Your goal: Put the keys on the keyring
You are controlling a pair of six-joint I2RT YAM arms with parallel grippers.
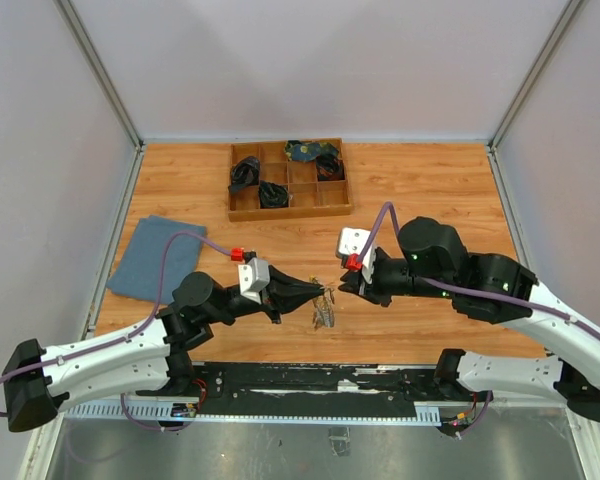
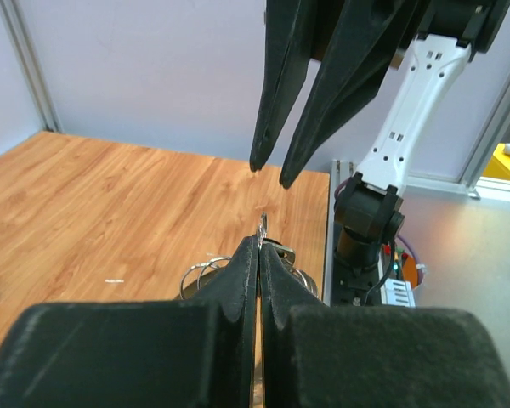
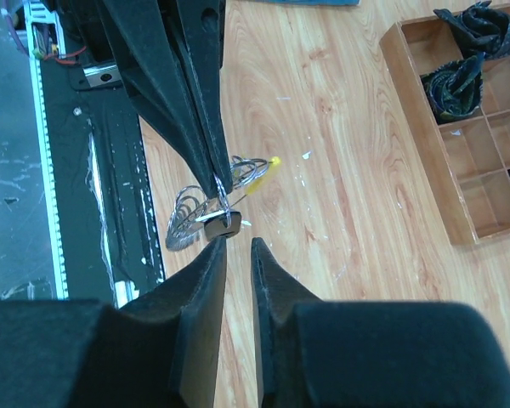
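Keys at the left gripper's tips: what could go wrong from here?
1. The left gripper pinches the keys only at its very tips, on thin metal, so the bunch may slip free.
2. The right gripper sits close to those tips with its jaws barely apart. Closing could strike the left fingers or miss the thin keyring.

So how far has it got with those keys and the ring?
Done: nothing I can confirm. The keys and keyring hang in one tangle from the left gripper, and whether any key is threaded is unclear. In hand: the left gripper is shut on a thin silvery piece at the tangle, the right gripper open and empty beside it. Left: the threading itself.
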